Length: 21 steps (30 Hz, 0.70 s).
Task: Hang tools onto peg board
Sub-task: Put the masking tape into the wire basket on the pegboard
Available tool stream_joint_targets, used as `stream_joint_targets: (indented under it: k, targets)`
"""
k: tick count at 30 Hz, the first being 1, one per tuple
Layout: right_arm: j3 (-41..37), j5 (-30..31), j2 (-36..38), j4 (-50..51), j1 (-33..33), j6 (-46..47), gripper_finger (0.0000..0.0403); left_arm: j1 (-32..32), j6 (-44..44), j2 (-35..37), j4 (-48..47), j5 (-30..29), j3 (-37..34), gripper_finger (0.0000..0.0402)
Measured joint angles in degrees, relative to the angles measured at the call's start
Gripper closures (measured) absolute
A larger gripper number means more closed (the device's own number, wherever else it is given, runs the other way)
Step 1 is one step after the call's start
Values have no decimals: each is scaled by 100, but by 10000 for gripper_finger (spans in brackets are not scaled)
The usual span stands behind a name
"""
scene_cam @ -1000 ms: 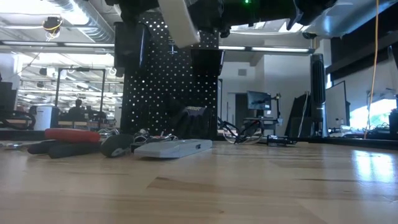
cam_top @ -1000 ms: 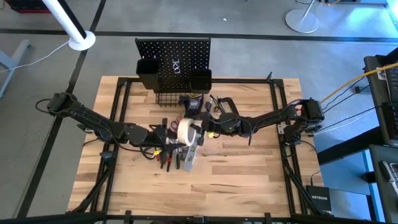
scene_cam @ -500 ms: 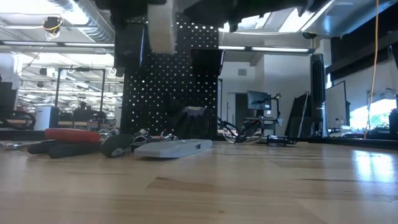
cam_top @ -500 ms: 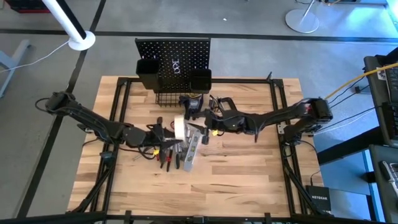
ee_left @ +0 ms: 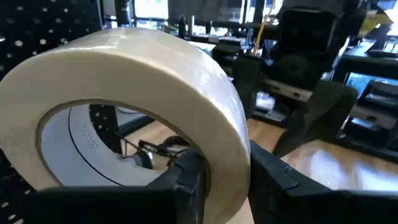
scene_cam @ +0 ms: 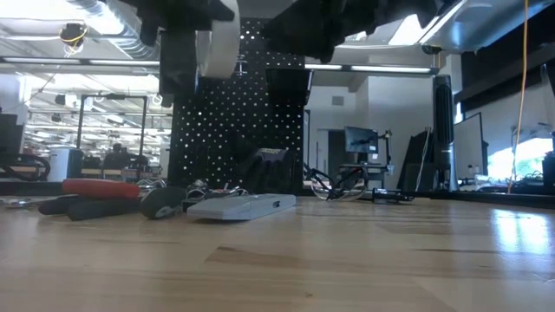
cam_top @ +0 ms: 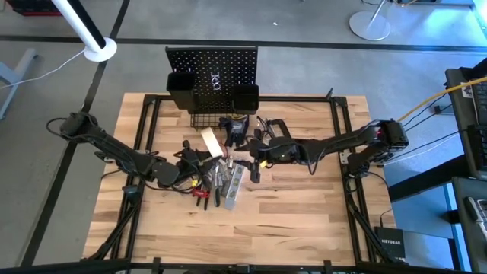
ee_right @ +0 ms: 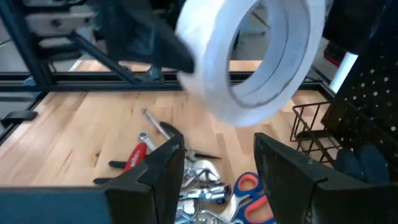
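The left end effector (ee_left: 227, 177) grips the tape roll (ee_left: 134, 93) aloft, facing the peg board (cam_top: 213, 72). The right end effector (ee_right: 214, 165) is open, empty. That thin rim grip could slip mid-reach.

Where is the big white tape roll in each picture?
High view: the tape roll is near the table's middle, just in front of the peg board, held by the left end effector.
Low view: it hangs at the top, in front of the peg board.
Left wrist view: it fills the picture, pinched by the fingers.
Right wrist view: it floats at the top.
Shared landmark: the black peg board.
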State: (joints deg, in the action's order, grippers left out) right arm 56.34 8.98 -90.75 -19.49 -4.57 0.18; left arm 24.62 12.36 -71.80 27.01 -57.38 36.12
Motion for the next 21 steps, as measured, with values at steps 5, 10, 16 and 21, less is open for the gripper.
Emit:
stream_joint_targets:
  k: [5,10,16,21]
  targets:
    - [-5,86,105,1038,-61,-64,210,5,944,-51,-757,213,-2,332]
    - [-4,220,557,2436,-301,-192,210,57,1514,-42,-2028,1423,232,332]
    - [-6,389,1147,4055,-790,-121,210,-365,1500,-459,-3605,2934,1296,332]
    - [-4,638,1742,5444,-1142,623,210,-1053,666,-1339,-3829,3842,2109,332]
